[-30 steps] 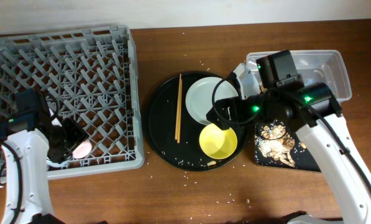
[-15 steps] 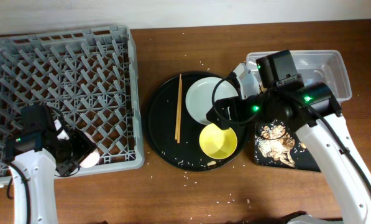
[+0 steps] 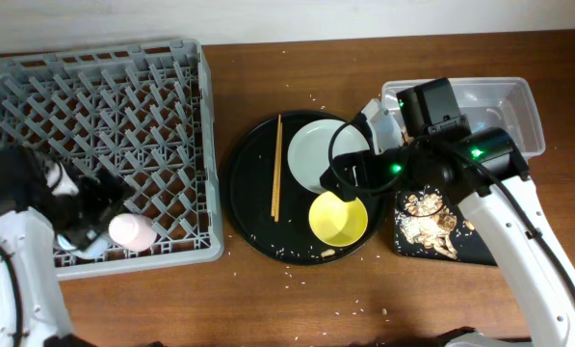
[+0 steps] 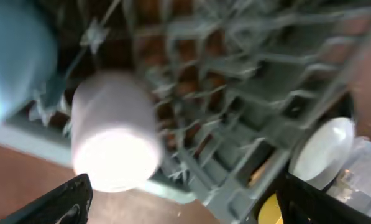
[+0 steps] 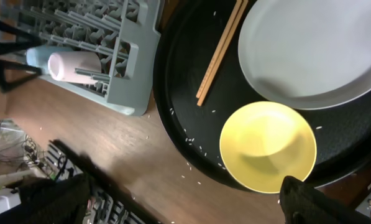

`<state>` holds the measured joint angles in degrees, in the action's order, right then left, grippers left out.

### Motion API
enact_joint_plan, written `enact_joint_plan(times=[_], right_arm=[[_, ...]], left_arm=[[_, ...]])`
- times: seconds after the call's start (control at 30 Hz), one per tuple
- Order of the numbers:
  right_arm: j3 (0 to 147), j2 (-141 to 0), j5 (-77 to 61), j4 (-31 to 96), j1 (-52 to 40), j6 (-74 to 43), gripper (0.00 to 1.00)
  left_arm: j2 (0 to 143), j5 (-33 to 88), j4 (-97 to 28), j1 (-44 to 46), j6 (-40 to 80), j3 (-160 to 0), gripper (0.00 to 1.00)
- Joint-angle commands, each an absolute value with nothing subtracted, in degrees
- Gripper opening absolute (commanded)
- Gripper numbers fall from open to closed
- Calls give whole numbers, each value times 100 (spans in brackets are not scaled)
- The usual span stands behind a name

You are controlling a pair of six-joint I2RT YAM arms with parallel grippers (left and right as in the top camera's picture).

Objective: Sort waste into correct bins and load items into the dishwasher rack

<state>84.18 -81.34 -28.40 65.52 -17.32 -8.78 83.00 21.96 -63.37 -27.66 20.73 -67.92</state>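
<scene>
The grey dishwasher rack [image 3: 104, 96] fills the left side. The pink cup [image 3: 133, 231] lies on its side at the rack's front edge, and also shows in the left wrist view [image 4: 114, 140]. The light-blue cup [image 4: 11, 62] lies beside it. My left gripper [image 3: 94, 204] is open and empty just left of the pink cup; its jaws [image 4: 185, 208] are apart. My right gripper [image 3: 350, 181] is open and empty above the yellow bowl [image 3: 338, 219]. The plate [image 3: 316, 154] and chopsticks [image 3: 276, 169] lie on the round tray. The bowl [image 5: 268, 146], plate [image 5: 316, 50] and chopsticks [image 5: 219, 53] show in the right wrist view.
The large round black tray [image 3: 253, 193] holds scattered rice. The clear tub [image 3: 518, 106] stands at the back right, with a crumpled white piece [image 3: 378, 108] at its left end. The shallow black tray [image 3: 431, 222] in front of it holds brownish scraps. The right arm crosses both bins.
My left gripper has let go of the pink cup and drawn back to the left. The cup now lies in the rack. The right arm has not moved.
</scene>
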Motion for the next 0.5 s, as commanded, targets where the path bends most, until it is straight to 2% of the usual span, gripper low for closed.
enact_joint_plan(times=[0.0,0.07,0.13,0.17,0.27,0.33,0.4,0.43,0.47], right_arm=[[8425,-8149,-2641,6313,-1767,-1162,98],[8425,-8187,-1653,6123,-1767,-1820,98],[8420,-8573,-1474,6093,-1874,-1914,99],[8420,-8930,-1474,6080,-2119,-1916,96],[8420,-9861,-1431,5778,-2886,-1898,81],[8423,-9942,-1455,5607,-2902,-2045,86],[8431,-9598,-1441,5594,-2950,-1927,87],[8451,-9223,-1374,5568,-3048,-1737,91],[8477,-8694,-1214,5594,-3168,-1546,99]], left_arm=[[7808,2381,-6626,-2196,528,-8246,94],[7507,2381,-6624,-1293,-558,-8794,94],[7428,2294,-6563,-381,-788,-8796,95],[7428,2104,-6558,60,-788,-8796,99],[7435,1817,-6565,375,-784,-8796,99],[7435,1817,-6565,375,-784,-8796,99],[7435,1817,-6565,375,-784,-8796,99],[7435,1817,-6565,375,-784,-8796,99],[7435,1817,-6565,375,-784,-8796,99]])
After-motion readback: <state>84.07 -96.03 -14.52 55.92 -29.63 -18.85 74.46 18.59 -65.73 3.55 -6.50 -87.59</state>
